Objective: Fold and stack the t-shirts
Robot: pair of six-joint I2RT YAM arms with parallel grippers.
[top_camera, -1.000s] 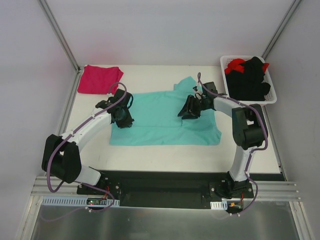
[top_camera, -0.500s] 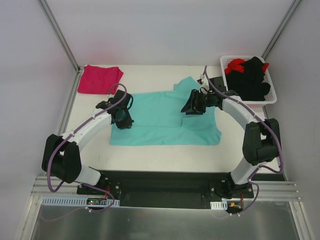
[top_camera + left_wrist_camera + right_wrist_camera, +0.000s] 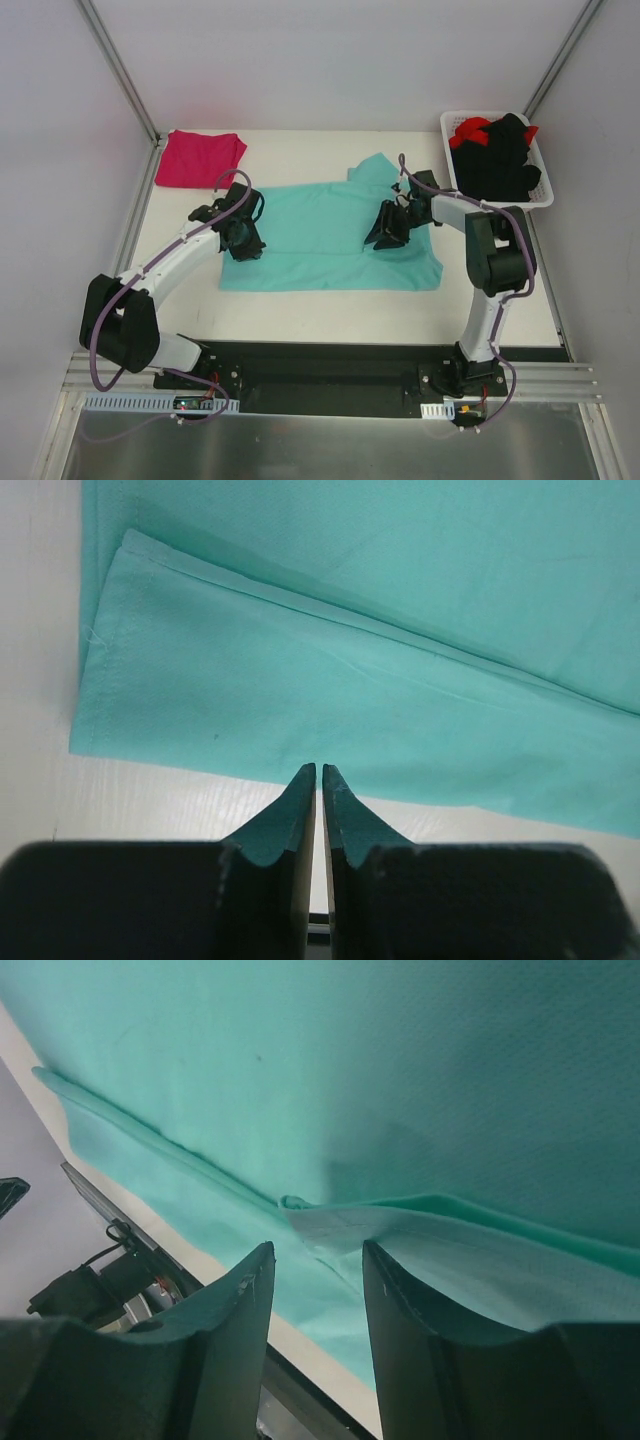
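Observation:
A teal t-shirt (image 3: 320,235) lies spread flat in the middle of the table, partly folded, with a sleeve at its far right. A magenta-pink t-shirt (image 3: 200,157) lies folded in the far left corner. My left gripper (image 3: 243,246) hovers at the teal shirt's left edge. In the left wrist view the left gripper (image 3: 319,770) is shut with nothing in it, its tips at the hem of the teal cloth (image 3: 400,630). My right gripper (image 3: 386,232) is over the shirt's right part. The right gripper (image 3: 317,1250) is open, and a raised cloth fold (image 3: 300,1203) lies just ahead of its tips.
A white basket (image 3: 446,122) at the far right holds black garments (image 3: 500,160) and a red garment (image 3: 470,130). Frame posts rise at both far corners. The arm bases sit on the black rail at the near edge.
My right gripper shifted a little and came slightly lower over the teal shirt, staying open. The left gripper has barely moved.

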